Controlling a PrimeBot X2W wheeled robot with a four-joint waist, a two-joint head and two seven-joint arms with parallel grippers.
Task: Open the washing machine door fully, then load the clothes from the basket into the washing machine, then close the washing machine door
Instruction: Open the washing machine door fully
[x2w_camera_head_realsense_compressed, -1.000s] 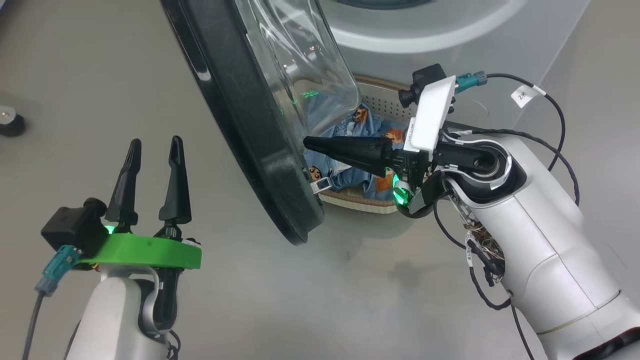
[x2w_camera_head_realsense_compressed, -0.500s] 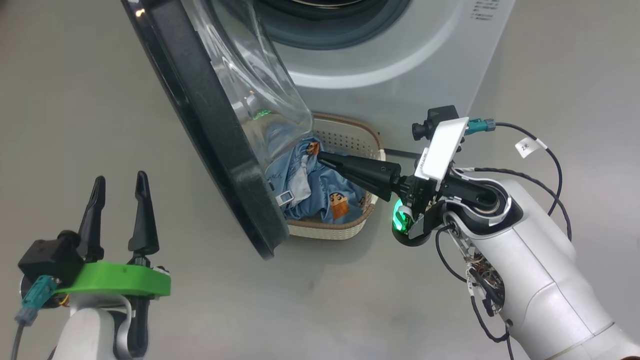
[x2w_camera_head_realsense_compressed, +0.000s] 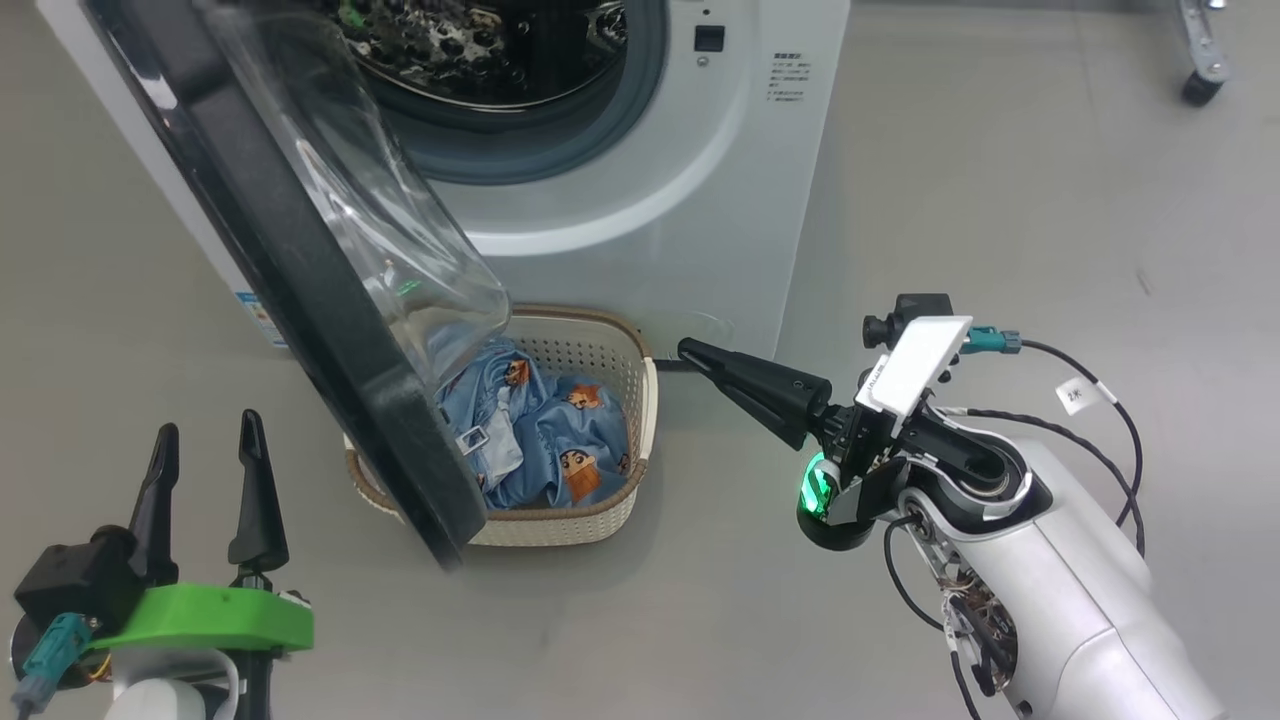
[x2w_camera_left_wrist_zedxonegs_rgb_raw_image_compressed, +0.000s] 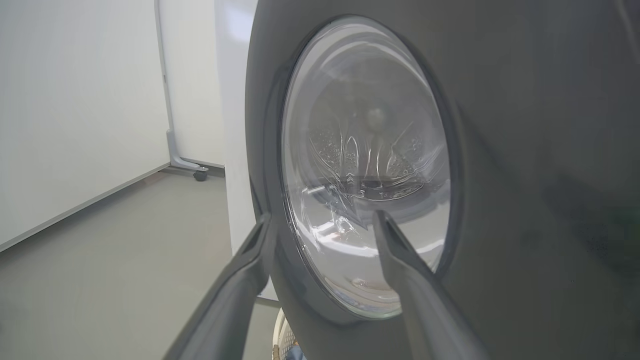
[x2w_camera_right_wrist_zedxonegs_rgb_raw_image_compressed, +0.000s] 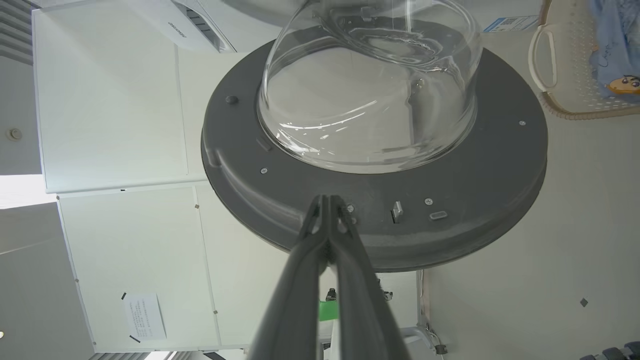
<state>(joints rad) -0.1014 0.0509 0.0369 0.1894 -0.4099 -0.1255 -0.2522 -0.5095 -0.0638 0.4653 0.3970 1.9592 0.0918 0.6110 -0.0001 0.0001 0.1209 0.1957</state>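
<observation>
The white washing machine (x2w_camera_head_realsense_compressed: 640, 200) stands at the top of the head view, its steel drum showing. The washing machine door (x2w_camera_head_realsense_compressed: 300, 270), black-rimmed with a clear glass bowl (x2w_camera_head_realsense_compressed: 400, 250), hangs swung out over the left part of the basket (x2w_camera_head_realsense_compressed: 600, 515). The cream basket holds light blue printed clothes (x2w_camera_head_realsense_compressed: 545, 440). My right gripper (x2w_camera_head_realsense_compressed: 687, 348) is shut on nothing, its tip just right of the basket's rim. In the right wrist view the right gripper (x2w_camera_right_wrist_zedxonegs_rgb_raw_image_compressed: 328, 199) points at the door's inner rim (x2w_camera_right_wrist_zedxonegs_rgb_raw_image_compressed: 450, 235). My left gripper (x2w_camera_head_realsense_compressed: 207, 430) stands open at the lower left, facing the door's outer glass (x2w_camera_left_wrist_zedxonegs_rgb_raw_image_compressed: 365, 150).
Grey floor lies all around. A caster of a wheeled frame (x2w_camera_head_realsense_compressed: 1195, 88) sits at the far right. White panel walls and another caster (x2w_camera_left_wrist_zedxonegs_rgb_raw_image_compressed: 200, 175) stand beyond the machine's left side. A blue label sticker (x2w_camera_head_realsense_compressed: 257, 312) marks the machine's lower front.
The head camera has turned up and to the right, bringing the drum into view. My shut right gripper has drawn back from the door's inner rim, past the clothes, to the right of the basket.
</observation>
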